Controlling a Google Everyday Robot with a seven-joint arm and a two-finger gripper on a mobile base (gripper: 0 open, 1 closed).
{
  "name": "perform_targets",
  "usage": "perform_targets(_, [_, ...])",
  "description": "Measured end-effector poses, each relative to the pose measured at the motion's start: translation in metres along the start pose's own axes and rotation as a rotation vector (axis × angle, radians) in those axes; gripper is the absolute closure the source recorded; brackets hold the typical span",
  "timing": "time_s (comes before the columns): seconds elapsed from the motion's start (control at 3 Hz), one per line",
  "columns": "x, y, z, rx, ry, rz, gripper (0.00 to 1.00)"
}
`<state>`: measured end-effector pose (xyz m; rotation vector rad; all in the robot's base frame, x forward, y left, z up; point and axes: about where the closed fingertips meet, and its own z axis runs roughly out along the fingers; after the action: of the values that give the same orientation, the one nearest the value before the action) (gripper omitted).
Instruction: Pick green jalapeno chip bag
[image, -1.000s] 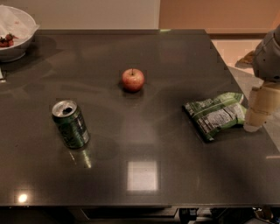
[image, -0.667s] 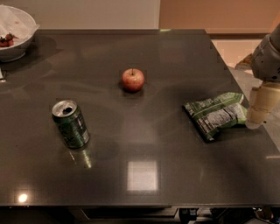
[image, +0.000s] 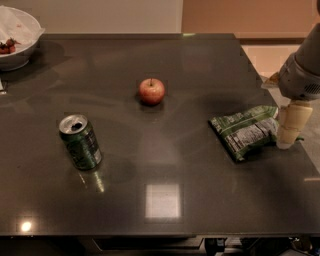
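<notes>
Single camera view of a dark, glossy surface (image: 125, 215) carrying four separate objects, with one robot arm entering at the right edge.

(a) One green jalapeno chip bag (image: 245, 131), crinkled, lying flat near the right edge of the surface. Its white-and-grey printed panel faces up, and its long axis runs from lower left to upper right.

(b) One gripper (image: 287, 142), cream-coloured, hanging from the grey wrist of the arm (image: 302, 75). It stands upright at the right-hand end of the bag, with its tip a little above the surface and touching or just beside the foil; which of the two cannot be told. The gripper is released. The bag rests fully on the surface.

(c) One red apple (image: 151, 91), stem up, behind the centre of the surface and well apart from the bag.

(d) One green soda can (image: 80, 142), standing with its opened top visible, in the left half of the surface and well apart from both apple and bag.

(e) One white bowl (image: 20, 55) at the far left corner, partly cut off by the frame. It holds white paper and a few small dark red pieces.

A pale square reflection (image: 162, 200) lies on the near part of the surface.
</notes>
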<state>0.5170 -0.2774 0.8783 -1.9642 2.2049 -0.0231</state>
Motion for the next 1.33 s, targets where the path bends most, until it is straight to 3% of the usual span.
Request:
perform_targets(0.33, [0.001,-0.003,0.017,-0.028,-0.004,-0.015,0.00])
perform_targets(0.67, [-0.002,-0.001,0.031,-0.056,-0.006,-0.034,0.18])
perform_targets(1.33, [-0.010,0.003,0.026,-0.059,-0.016,-0.047,0.65])
